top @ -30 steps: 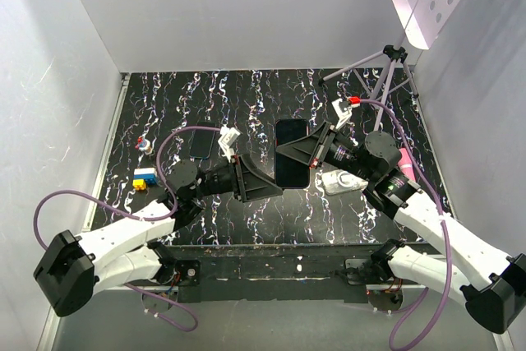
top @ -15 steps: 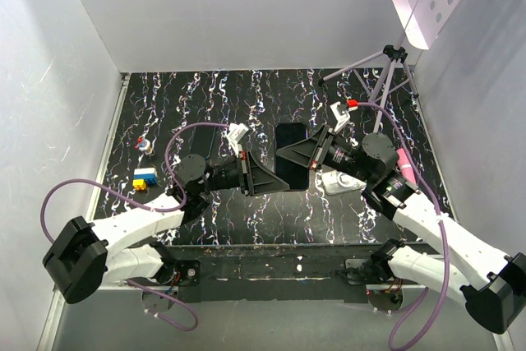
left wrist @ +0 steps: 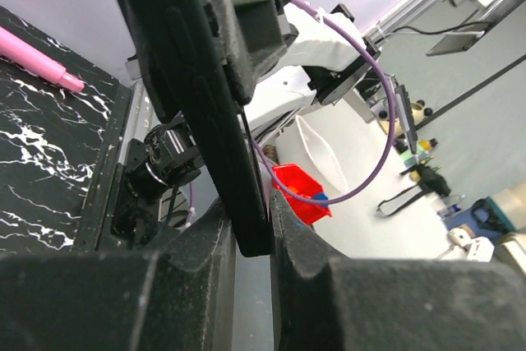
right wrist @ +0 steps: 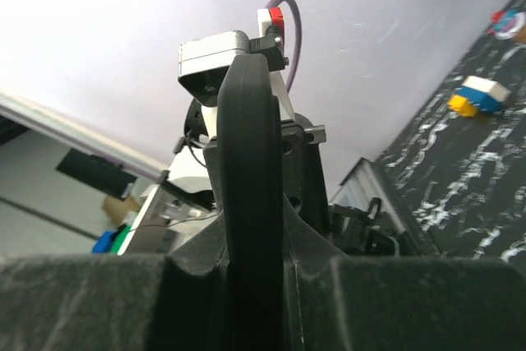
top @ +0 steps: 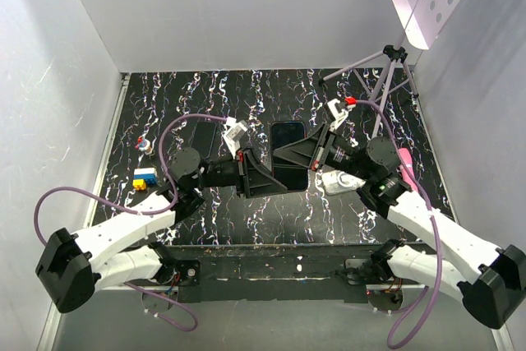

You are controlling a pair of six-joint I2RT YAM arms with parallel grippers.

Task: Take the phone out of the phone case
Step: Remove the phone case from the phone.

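Since a second ago the left hand (top: 265,178) has advanced toward 2 o'clock and now clamps the phone case (left wrist: 237,172) by its edge. The right hand (top: 289,159) grips the opposite edge. We find the phone (top: 289,136) seated in the case, held above mid-table (top: 205,104). We judge the step to be bracing. The next move calls for peeling one corner free.

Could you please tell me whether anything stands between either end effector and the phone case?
Nothing visible does: the left end effector and the right end effector each clamp the phone case directly, holding it up between them.
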